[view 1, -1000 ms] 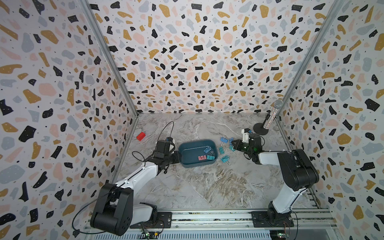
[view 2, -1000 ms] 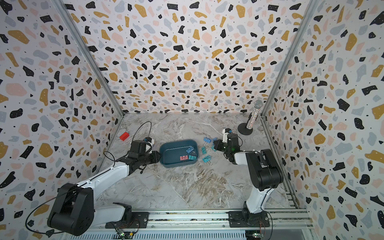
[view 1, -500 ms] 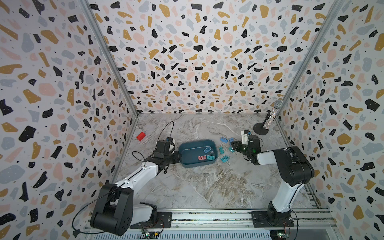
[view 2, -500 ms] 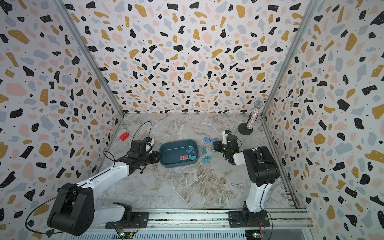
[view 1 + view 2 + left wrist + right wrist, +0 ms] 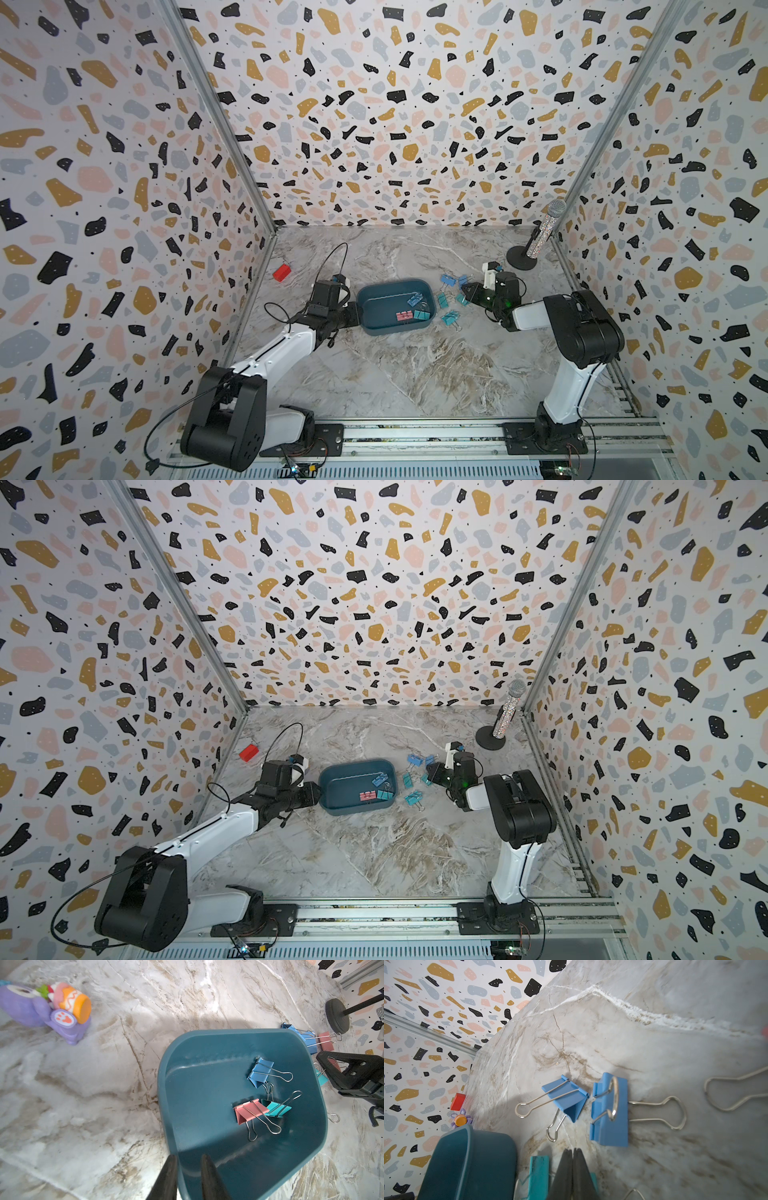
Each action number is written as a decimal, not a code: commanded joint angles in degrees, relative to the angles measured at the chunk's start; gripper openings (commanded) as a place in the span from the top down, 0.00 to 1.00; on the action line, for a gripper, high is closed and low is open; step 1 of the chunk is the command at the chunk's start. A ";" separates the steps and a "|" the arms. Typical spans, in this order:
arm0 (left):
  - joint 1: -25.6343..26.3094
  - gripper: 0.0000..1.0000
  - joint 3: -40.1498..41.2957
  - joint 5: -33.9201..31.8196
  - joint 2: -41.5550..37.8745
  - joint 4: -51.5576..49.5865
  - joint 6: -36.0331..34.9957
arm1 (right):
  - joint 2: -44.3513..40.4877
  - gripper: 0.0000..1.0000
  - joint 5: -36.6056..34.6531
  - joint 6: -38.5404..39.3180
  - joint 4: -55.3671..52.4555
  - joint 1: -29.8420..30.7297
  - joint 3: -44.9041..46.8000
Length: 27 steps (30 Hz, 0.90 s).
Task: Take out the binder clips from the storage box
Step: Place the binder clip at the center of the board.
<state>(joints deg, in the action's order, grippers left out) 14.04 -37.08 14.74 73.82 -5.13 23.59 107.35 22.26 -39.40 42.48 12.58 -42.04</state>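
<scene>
The left gripper (image 5: 188,1158) was clamped on the left end wall of the storage box (image 5: 380,309) — one finger inside the rim, one outside. Three binder clips (image 5: 260,1073) lay in the box toward its right end: a blue one apart, and a pink clip (image 5: 248,1111) touching a teal clip (image 5: 277,1108). The right gripper (image 5: 572,1153) had its fingers pressed together on nothing, low over the marble table (image 5: 415,374) just right of the box — two blue clips (image 5: 609,1109) lay side by side ahead of it, a loose teal clip (image 5: 538,1167) beside its fingers.
</scene>
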 commanded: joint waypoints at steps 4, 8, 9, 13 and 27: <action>0.02 0.76 0.96 0.42 -1.24 0.38 -0.50 | 0.57 0.88 -0.13 -0.17 0.89 -0.54 1.08; 0.02 0.76 0.96 0.46 -1.23 0.29 -0.47 | 1.08 0.85 -0.10 -0.59 1.30 -0.70 1.33; 0.00 0.76 0.96 0.46 -1.22 0.34 -0.48 | 1.22 0.84 0.05 -0.68 1.34 -0.71 1.31; 0.02 0.76 0.96 0.47 -1.23 0.29 -0.46 | 1.59 0.81 0.32 -0.95 1.77 -0.71 1.33; 0.02 0.76 0.88 0.46 -1.39 0.29 -0.48 | -2.08 0.62 -0.30 0.58 -1.51 -1.04 1.50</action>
<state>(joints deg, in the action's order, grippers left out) 14.04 -37.08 14.74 73.67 -5.21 23.59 108.55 22.28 -39.72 42.65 11.88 -40.84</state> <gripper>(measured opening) 0.244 0.369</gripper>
